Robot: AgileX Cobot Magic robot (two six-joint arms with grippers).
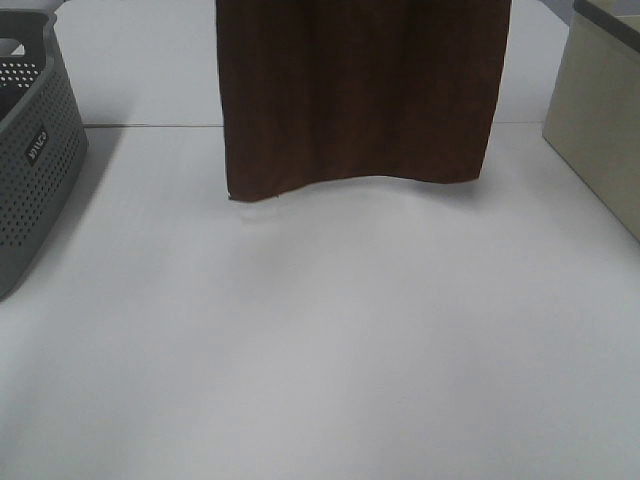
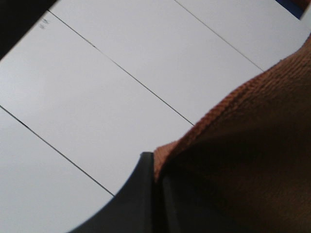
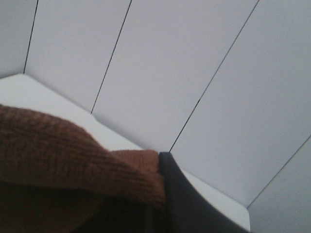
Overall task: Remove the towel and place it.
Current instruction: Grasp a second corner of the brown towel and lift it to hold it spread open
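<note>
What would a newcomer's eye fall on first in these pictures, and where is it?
The dark brown towel, hanging as a broad sheet at the top middle over the white table. A grey perforated basket stands at the left edge and a beige box at the right. In the wrist views the left gripper and the right gripper each pinch its edge.

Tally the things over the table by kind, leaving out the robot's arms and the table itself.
towel: 1, dark brown, hanging
grey basket: 1, perforated
beige box: 1
Total: 3
</note>
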